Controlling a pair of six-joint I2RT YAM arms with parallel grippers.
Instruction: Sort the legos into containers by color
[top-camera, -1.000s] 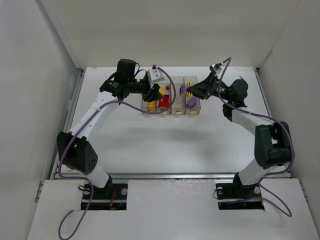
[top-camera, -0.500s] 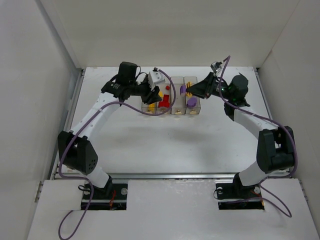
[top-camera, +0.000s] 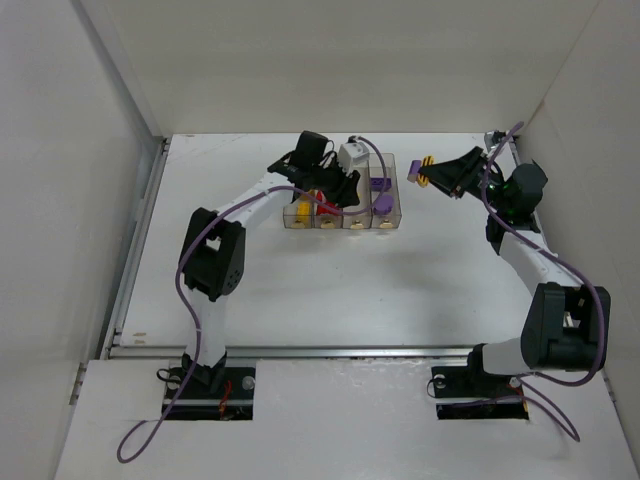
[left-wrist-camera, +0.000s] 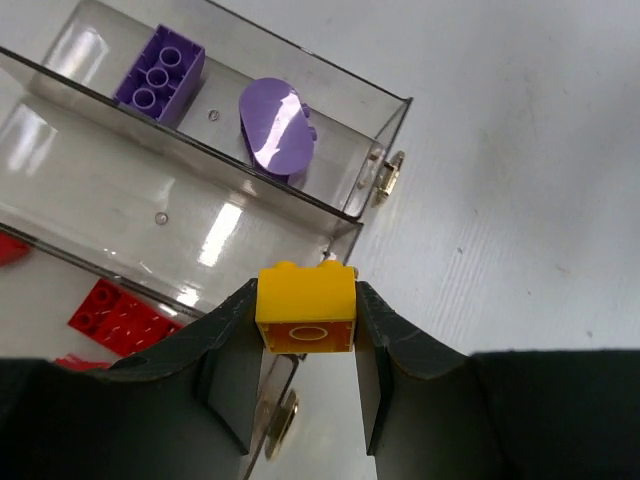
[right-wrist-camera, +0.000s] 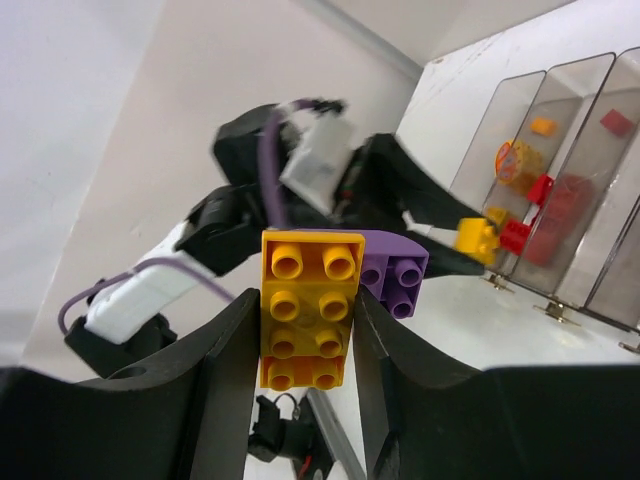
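1. Four clear bins (top-camera: 357, 200) stand joined in a row on a white table (top-camera: 300, 280).
2. The left gripper (left-wrist-camera: 306, 330) is closed to a narrow gap on a yellow brick (left-wrist-camera: 306, 305), pinching its two sides. The brick hangs just above the end wall of the bins.
3. Beyond its fingers (left-wrist-camera: 230, 370), the farthest bin holds a purple brick (left-wrist-camera: 160, 72) and a purple rounded piece (left-wrist-camera: 277, 130). To the left of the fingers, red pieces (left-wrist-camera: 110, 312) lie in a nearer bin.
4. The right gripper (right-wrist-camera: 308, 330) is clamped on a cluster (right-wrist-camera: 308, 300): a long yellow block with eight studs and a curved purple piece (right-wrist-camera: 400, 272) joined to its side. It is held in the air, to the right of the bins and apart from them.
5. The bins are glossy and see-through, with thin straight walls that catch glare and a small brass-coloured fitting (left-wrist-camera: 388, 175) at the end. The bricks are smooth hard plastic with round studs. The fingers are matte black.
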